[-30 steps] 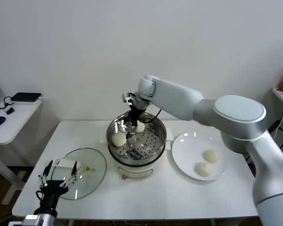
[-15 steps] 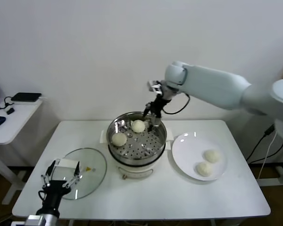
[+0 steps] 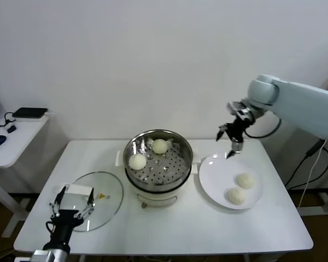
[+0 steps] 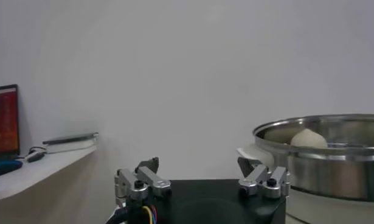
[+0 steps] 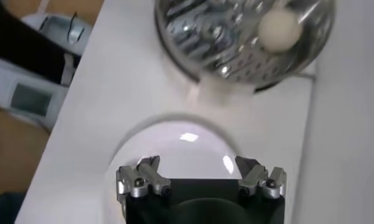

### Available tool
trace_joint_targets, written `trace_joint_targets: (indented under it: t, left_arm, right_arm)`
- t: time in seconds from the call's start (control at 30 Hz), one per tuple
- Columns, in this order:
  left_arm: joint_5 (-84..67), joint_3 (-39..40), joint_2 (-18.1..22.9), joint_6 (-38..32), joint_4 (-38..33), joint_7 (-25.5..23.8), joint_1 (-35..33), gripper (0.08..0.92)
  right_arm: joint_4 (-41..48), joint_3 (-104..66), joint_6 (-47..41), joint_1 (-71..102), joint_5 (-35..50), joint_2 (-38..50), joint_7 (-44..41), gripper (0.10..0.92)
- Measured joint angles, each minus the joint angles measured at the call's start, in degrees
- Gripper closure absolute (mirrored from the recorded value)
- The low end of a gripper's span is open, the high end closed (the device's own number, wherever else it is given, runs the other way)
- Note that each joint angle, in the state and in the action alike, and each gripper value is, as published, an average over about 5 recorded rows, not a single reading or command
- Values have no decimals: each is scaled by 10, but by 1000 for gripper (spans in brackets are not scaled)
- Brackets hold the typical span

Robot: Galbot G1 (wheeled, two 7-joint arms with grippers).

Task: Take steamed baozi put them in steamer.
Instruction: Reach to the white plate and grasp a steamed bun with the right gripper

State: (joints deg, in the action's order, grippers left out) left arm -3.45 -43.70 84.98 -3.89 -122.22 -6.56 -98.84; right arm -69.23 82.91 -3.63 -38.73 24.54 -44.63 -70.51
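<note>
The steel steamer stands mid-table and holds two baozi, one at its left and one at its back. Two more baozi lie on the white plate to its right. My right gripper is open and empty, hovering above the plate's far edge. In the right wrist view my right gripper hangs over the plate, with the steamer and one baozi beyond. My left gripper is open and empty, parked over the glass lid.
The round glass lid lies flat at the table's front left. A side table with a black device and a mouse stands at the far left. The left wrist view shows the steamer's wall with a baozi inside.
My right gripper has left the steamer empty and swung right, from over the pot's back rim to above the plate. The second baozi stays in the steamer. The left arm has not moved.
</note>
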Motion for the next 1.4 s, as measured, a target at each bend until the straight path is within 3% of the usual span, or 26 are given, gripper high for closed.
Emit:
trace_joint_targets:
  t: [0.57, 1.4]
  left_arm:
    - [2, 0, 5, -3, -3, 0, -8, 177]
    - [-3, -5, 4, -7, 12, 0, -8, 177]
  right_arm:
    - [-11, -81, 7, 158, -142, 56, 7, 203]
    - [58, -150, 15, 271, -196, -2, 29, 203]
